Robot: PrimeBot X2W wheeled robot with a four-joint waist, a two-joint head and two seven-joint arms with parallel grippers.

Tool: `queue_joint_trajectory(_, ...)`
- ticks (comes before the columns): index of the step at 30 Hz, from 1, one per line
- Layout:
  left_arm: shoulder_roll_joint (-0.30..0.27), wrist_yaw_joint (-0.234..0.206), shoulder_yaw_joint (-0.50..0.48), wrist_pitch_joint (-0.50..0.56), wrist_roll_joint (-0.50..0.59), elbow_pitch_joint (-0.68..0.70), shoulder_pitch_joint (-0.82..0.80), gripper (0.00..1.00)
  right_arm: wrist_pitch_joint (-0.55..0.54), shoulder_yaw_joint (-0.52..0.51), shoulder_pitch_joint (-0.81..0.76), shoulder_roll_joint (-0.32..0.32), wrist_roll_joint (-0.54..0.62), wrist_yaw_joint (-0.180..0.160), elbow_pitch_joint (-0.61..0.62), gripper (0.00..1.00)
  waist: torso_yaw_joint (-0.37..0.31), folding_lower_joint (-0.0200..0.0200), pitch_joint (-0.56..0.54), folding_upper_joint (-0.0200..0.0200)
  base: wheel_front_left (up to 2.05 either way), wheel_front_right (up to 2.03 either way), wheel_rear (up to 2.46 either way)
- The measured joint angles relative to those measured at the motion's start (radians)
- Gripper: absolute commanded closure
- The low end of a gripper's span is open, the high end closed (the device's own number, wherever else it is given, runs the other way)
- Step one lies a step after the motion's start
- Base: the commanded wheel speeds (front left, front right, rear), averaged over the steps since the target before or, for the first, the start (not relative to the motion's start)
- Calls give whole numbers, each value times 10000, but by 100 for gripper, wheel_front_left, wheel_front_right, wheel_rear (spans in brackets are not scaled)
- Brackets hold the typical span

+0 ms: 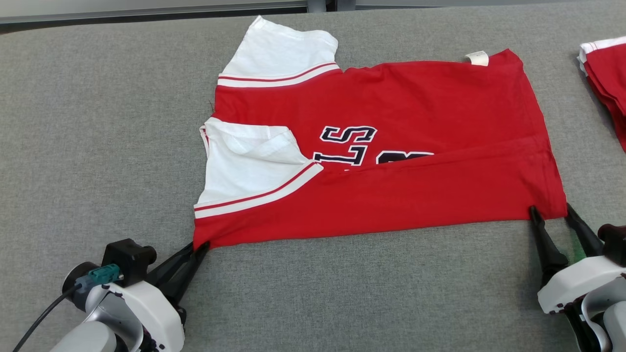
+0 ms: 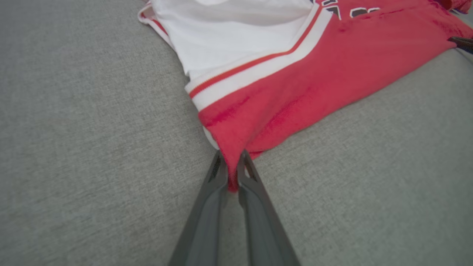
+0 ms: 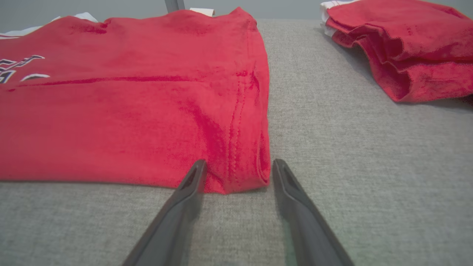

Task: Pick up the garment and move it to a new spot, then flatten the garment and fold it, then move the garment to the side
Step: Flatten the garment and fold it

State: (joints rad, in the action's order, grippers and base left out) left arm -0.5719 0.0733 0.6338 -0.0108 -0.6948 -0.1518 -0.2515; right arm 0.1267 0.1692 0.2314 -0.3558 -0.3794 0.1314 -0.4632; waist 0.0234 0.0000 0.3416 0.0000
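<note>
garment (image 1: pixel 391 107): soft, light, floppy i reckon; grab near corners
left jaws: clamped on one corner
right jaws: open, straddling the other

Bright, even light is falling on the grey fabric-covered table (image 1: pixel 98 122), leaving only faint shadows; wrist views are softening toward their edges.
</note>
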Motion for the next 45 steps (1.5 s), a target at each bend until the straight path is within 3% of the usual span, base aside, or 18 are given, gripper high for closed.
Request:
queue_joint_trajectory(9, -472, -59, 173, 52, 385, 637, 50, 100, 378, 407, -400, -504, -451, 6, 263, 100, 33, 0, -91, 0, 0, 0, 0)
queue_joint_trajectory(15, -1195, -491, 286, 451, 560, 1848, 888, 100, 238, 291, -1412, -1009, -1070, 8, 1028, 100, 38, 0, -269, 0, 0, 0, 0)
queue_joint_trajectory(21, -1810, -1285, 414, 940, 487, 3195, 2325, 100, -665, -232, -2809, -1448, -1266, 10, 2219, 100, 9, 0, -434, 0, 0, 0, 0)
queue_joint_trajectory(27, -1985, -1804, 458, 909, 240, 3845, 3296, 100, -1622, -1172, -4384, -1104, -976, 10, 3521, 100, 99, 0, -589, 0, 0, 0, 0)
queue_joint_trajectory(28, -1977, -1814, 466, 882, 230, 3854, 3328, 100, -1737, -1352, -4521, -926, -934, 10, 3712, 95, 116, -1, -619, 0, 0, 0, 0)
queue_joint_trajectory(29, -1964, -1873, 474, 876, 228, 3845, 3368, 90, -1877, -1503, -4666, -756, -890, 10, 3904, 67, 129, 0, -653, 0, 0, 0, 0)
queue_joint_trajectory(30, -1894, -1900, 502, 918, 142, 3774, 3401, 64, -2092, -1818, -4975, -525, -477, 8, 4184, 0, 157, 0, -727, 0, 0, 0, 0)
queue_joint_trajectory(31, -1894, -1900, 502, 918, 142, 3774, 3401, 29, -2092, -1818, -4975, -525, -477, 8, 4184, 0, 157, 0, -727, 0, 0, 0, 0)
queue_joint_trajectory(32, -1858, -1904, 529, 947, 142, 3718, 3421, 0, -2253, -1954, -5086, -449, -326, 4, 4299, 0, 172, 0, -769, 0, 0, 0, 0)
queue_joint_trajectory(37, -1772, -2276, 468, 1108, -52, 3657, 3585, 0, -2771, -2560, -5560, -194, 408, -4, 5241, 0, 154, 0, -976, 0, 0, 0, 0)
queue_joint_trajectory(42, -2418, -2853, -65, 1241, -69, 4245, 3848, 0, -2658, -3187, -5525, -10, 1122, -6, 6228, 0, 59, 0, -1078, 0, 0, 0, 0)
queue_joint_trajectory(45, -2545, -2880, -690, 1147, -17, 4771, 2839, 0, -2397, -2970, -5100, 247, 1582, -4, 6516, 0, 101, 0, -1114, 0, 0, 0, 0)
